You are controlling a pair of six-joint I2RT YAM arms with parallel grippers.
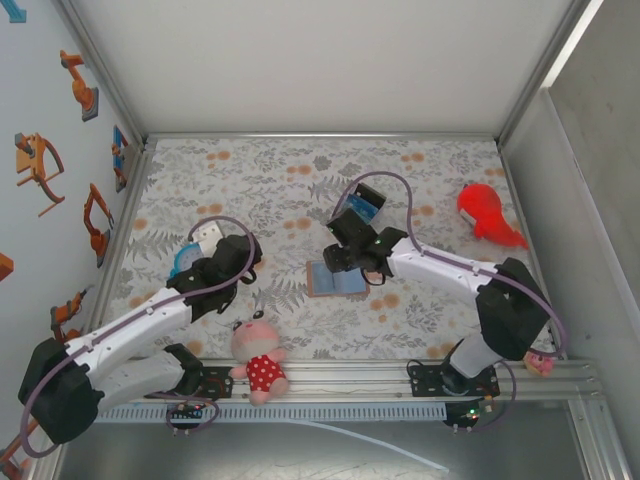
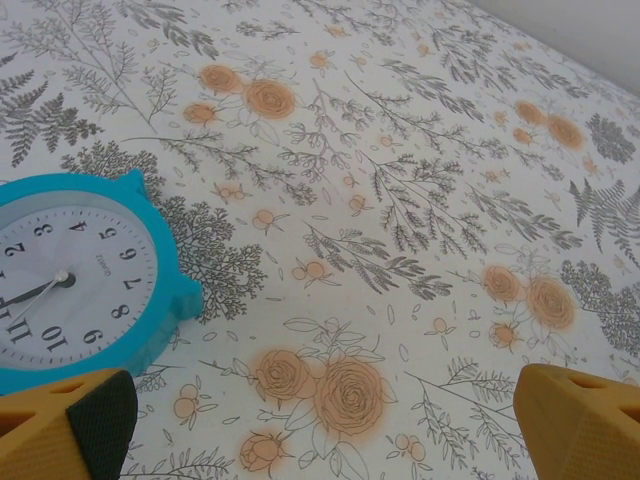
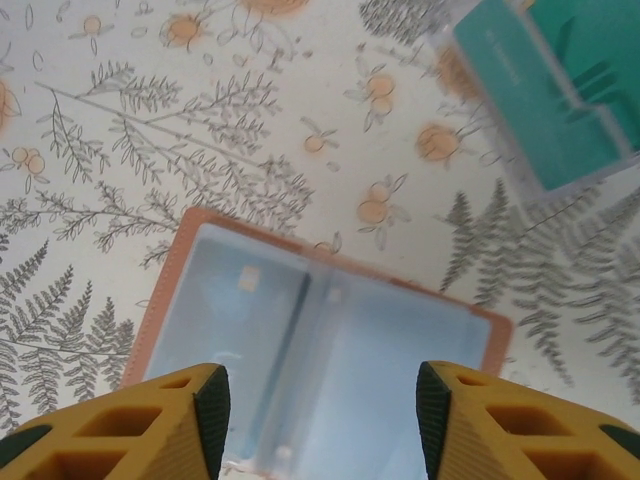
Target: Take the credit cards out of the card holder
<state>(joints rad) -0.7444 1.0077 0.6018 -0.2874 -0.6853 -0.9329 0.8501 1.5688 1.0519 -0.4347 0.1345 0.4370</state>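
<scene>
The card holder (image 3: 310, 340) lies opened flat like a book on the flowered tablecloth, pinkish-tan at the rim and blue-grey inside; it is at the table's middle (image 1: 335, 278). A card with a small gold chip (image 3: 248, 279) shows through its left pocket. My right gripper (image 3: 320, 410) hovers just above the holder's near half, open, with nothing between its fingers; from above it sits at the holder's far edge (image 1: 347, 258). My left gripper (image 2: 320, 420) is open over bare cloth at the left side of the table (image 1: 205, 252), empty.
A teal alarm clock (image 2: 70, 275) lies just left of my left gripper (image 1: 184, 262). A black, blue and teal striped block (image 3: 560, 90) stands behind the holder (image 1: 362, 205). A red plush (image 1: 487, 213) is at the far right, a pink doll (image 1: 258, 358) at the near edge.
</scene>
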